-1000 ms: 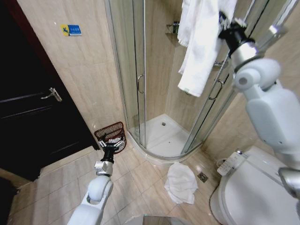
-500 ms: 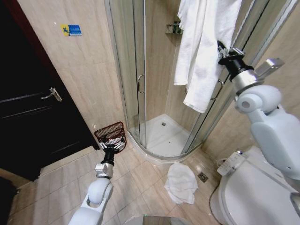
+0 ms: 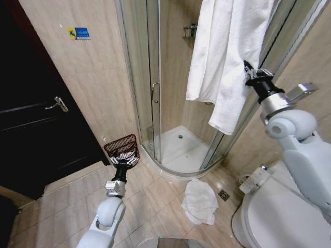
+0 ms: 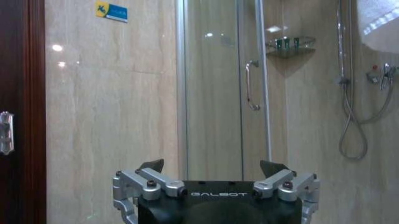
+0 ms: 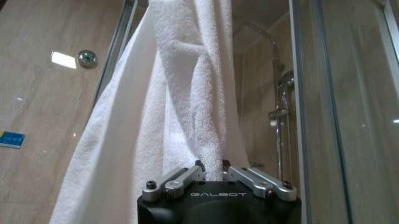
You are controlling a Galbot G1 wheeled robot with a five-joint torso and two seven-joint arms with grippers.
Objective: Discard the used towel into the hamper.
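You've got the right gripper (image 3: 249,70) up high beside the shower door (image 3: 151,88), and its fingers are pinched tight on a fold of the white towel (image 3: 227,57). The wrist camera shows the jaws closed right on the cloth (image 5: 206,116), with the rest hanging in long folds above the grasp. That looks a sound hold, so don't loosen it.

The hamper (image 3: 122,150) sits low on the floor tiles against the wall, just left of the shower base and well apart from the towel. Your left gripper (image 3: 123,161) hangs just in front of it, jaws spread and holding nothing.

My advice: carry the towel clear of the glass before you go down, so the trailing end doesn't snag on the door handle. A second towel on the floor (image 3: 199,201) lies near the toilet (image 3: 279,217); steer wide of it. Get the bulk of the cloth over the hamper's mouth before letting go.
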